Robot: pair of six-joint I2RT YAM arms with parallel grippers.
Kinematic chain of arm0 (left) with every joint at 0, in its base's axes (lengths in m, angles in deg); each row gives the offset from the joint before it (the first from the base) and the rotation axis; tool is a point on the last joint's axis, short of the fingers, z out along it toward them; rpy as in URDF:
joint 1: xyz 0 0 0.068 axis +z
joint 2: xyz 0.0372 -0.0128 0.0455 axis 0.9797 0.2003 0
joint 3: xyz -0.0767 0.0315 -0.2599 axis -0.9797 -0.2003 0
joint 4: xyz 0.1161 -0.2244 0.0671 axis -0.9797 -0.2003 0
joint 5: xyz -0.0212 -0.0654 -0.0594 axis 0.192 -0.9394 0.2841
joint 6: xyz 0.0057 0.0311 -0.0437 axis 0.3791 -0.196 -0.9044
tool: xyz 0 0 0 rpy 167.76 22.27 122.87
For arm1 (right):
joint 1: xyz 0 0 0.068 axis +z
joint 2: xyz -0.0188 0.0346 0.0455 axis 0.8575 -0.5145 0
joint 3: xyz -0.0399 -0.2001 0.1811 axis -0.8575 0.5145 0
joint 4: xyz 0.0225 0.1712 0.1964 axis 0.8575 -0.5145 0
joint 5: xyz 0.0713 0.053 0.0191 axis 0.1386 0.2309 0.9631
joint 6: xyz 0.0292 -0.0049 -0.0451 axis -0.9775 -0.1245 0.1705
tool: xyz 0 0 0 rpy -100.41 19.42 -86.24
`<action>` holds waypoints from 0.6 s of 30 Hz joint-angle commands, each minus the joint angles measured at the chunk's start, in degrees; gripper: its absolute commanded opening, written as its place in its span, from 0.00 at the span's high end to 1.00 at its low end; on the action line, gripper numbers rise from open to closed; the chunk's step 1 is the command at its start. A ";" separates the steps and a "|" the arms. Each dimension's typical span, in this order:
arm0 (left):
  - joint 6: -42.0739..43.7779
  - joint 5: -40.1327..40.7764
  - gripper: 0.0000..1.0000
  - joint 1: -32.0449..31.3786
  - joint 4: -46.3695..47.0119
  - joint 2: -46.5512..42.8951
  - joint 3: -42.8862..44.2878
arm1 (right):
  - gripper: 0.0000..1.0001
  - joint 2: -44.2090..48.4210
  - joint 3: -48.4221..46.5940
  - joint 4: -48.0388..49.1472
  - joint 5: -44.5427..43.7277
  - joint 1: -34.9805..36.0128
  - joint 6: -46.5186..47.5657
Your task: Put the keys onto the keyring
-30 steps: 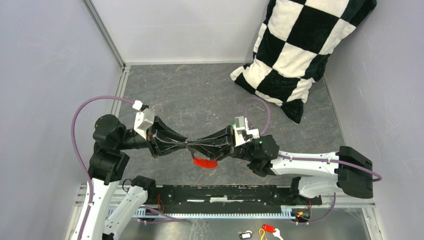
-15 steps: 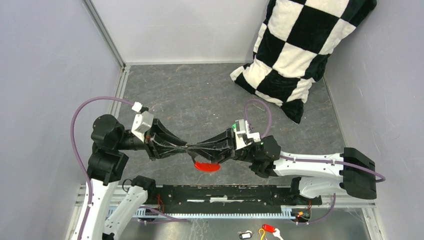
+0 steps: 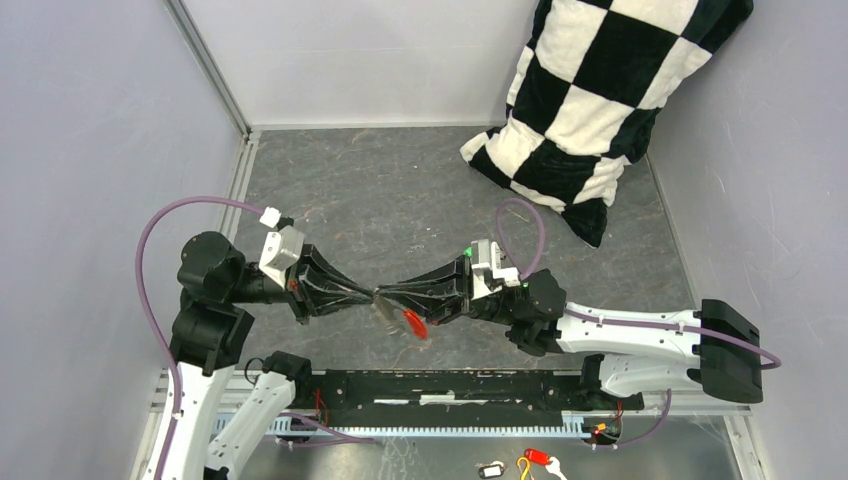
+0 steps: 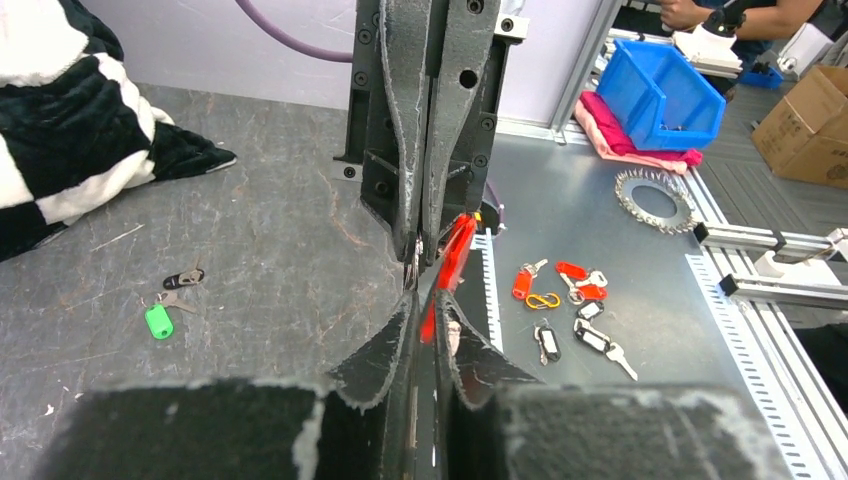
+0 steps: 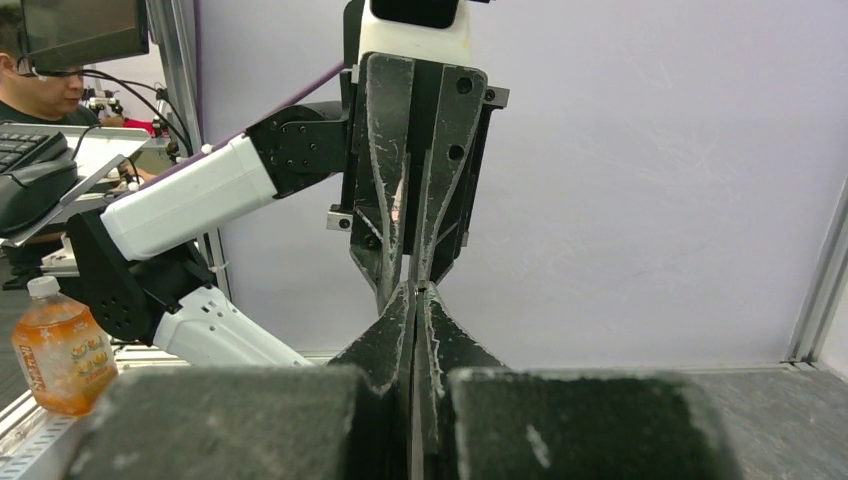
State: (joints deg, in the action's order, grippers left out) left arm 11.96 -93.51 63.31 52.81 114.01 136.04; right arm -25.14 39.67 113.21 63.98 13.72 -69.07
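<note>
Two tips meeting: right gripper (image 4: 418, 250) pinching keyring (image 4: 415, 268), left gripper (image 4: 426, 312) narrow around red key (image 4: 456, 250), grip unclear.

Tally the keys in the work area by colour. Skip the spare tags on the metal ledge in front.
Red key: 1
Green key: 1
Dark metal key: 1
Total: 3
</note>
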 commanded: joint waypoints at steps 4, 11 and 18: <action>2.32 -2.80 0.80 0.11 -0.68 -0.34 1.81 | 0.99 0.51 0.30 -2.57 -1.04 0.20 1.78; 3.40 -1.71 0.58 0.11 -1.67 -0.38 1.71 | 0.99 0.34 0.19 -2.22 0.80 0.20 1.58; 16.53 3.61 0.37 0.11 -11.44 -2.01 -0.20 | 0.99 2.63 -1.35 -4.89 6.03 0.18 2.15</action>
State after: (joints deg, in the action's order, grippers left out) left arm 19.29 -94.18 63.31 45.53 113.01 136.17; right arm -24.49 39.80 108.99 64.87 13.59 -67.28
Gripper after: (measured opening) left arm 0.542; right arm 0.011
